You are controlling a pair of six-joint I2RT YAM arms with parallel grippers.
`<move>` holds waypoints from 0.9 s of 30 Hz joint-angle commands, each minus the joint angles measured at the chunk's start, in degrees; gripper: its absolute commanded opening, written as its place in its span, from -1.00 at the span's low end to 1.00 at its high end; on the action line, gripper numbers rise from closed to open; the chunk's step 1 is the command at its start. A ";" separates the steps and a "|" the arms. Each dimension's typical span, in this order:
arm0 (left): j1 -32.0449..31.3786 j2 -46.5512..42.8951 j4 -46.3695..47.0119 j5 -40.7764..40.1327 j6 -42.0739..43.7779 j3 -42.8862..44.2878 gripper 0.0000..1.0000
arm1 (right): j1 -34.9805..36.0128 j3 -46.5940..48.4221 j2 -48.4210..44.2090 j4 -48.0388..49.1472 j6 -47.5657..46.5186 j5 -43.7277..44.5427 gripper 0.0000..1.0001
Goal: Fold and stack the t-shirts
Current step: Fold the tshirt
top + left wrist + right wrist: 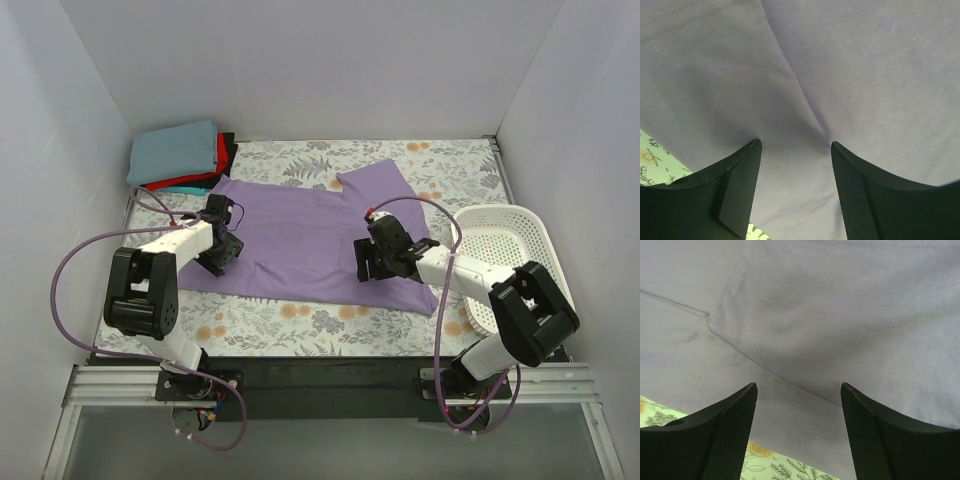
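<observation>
Here the purple t-shirt (300,240) lies under left fingers (735,185) and right fingers (725,435).

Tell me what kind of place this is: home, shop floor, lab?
Probably a lab test cell: plain white walls box in a floral-covered table, a left arm and right arm are bolted at its near edge, and a lavender t-shirt lies spread near a stack of folded t-shirts.

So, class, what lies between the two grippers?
Only bare purple shirt lies between the left gripper and right gripper, shown in the top view.
</observation>
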 commanded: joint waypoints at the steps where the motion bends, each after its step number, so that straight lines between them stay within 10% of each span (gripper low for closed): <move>1: 0.51 -1.43 2.93 -0.03 -1.28 -2.90 0.14 | 0.87 -0.99 2.91 -0.76 0.70 3.45 0.50; 27: 0.77 -23.13 -10.08 0.05 -9.72 -21.97 0.18 | 8.17 -16.37 -10.95 -9.63 7.03 -1.46 0.58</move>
